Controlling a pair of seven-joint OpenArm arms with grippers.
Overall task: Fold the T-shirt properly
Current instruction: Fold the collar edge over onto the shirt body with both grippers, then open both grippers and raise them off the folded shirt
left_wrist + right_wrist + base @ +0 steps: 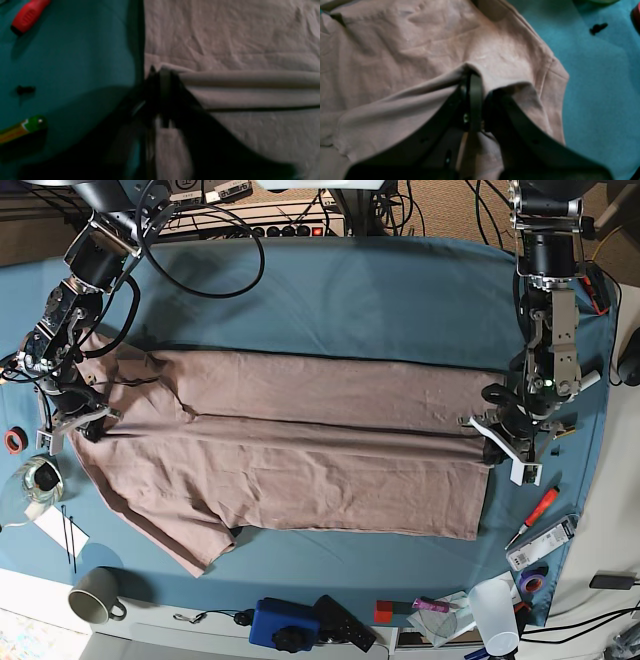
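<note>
Folding underway: the T-shirt [300, 450] lies lengthwise across the table [330, 300], one long fold laid. The right gripper [473, 75] pinches the shoulder fabric; whether the left gripper [162, 75] grips the hem cannot be told. Sleeves and crosswise folds remain.

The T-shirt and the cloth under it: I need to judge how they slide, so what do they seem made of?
The T-shirt looks like soft matte knit, probably cotton: it holds fine wrinkles and rolls into rounded folds at the right end effector. The table cloth looks like a smooth, dull blue-teal woven or felt-like fabric, lying flat with faint creases; the exact fibre cannot be told.
</note>
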